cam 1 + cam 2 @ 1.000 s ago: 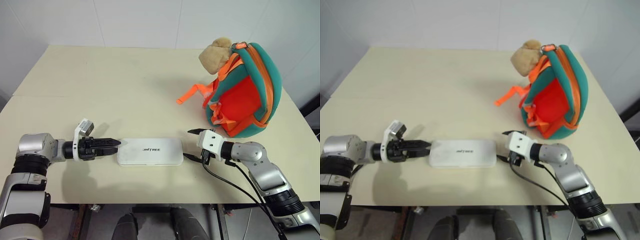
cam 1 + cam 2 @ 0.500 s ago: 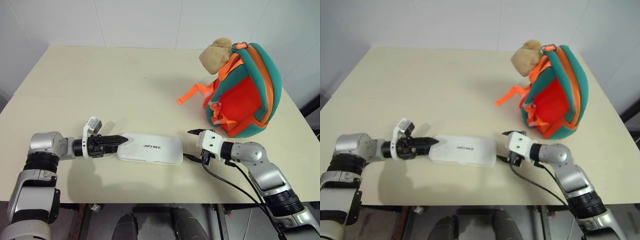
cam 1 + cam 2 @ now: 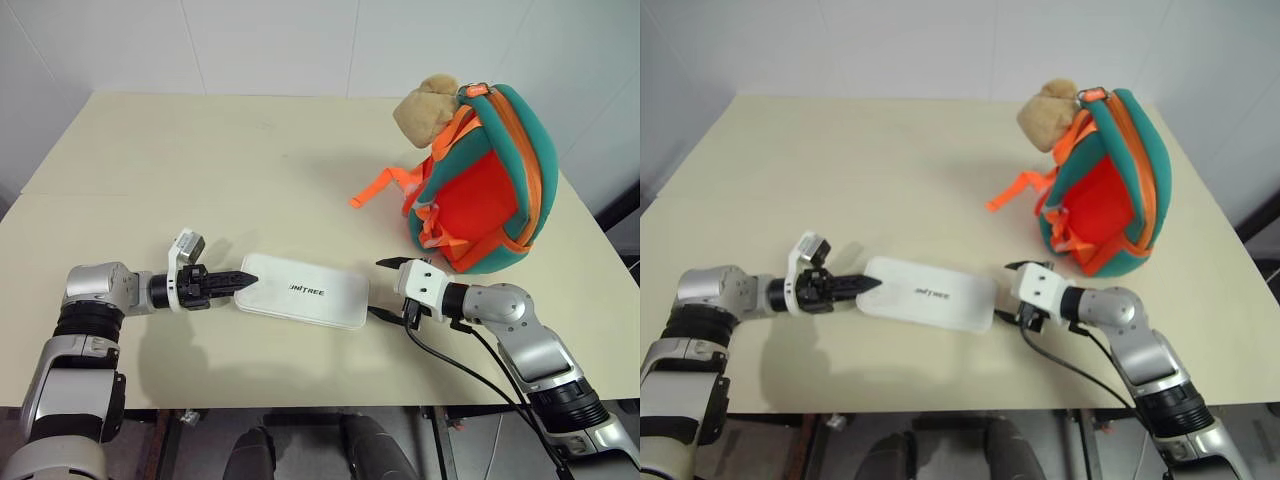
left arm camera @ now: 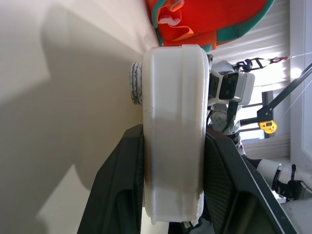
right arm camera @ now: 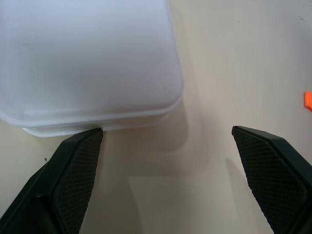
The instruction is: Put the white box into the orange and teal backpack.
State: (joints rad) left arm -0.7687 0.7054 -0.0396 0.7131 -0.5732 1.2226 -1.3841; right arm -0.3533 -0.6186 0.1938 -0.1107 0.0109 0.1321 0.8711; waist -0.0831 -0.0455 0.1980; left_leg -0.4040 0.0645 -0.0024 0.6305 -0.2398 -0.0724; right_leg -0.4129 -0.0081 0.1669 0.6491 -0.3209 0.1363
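Between the left claw's point(image 3: 243, 281) fingers sits the box's point(image 3: 305, 290) end, gripped; right claw point(image 3: 379, 289) gapes beside its other end.

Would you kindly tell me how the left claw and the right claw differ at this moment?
The left claw is closed on the short end of the white box, a finger on each face; the right claw is open and holds nothing. The left tilts its end of the box up; the right waits beside the other end. Both sit low over the table.

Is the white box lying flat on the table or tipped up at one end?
Tipped: the left gripper clamps the white box at one end, raised off the table.
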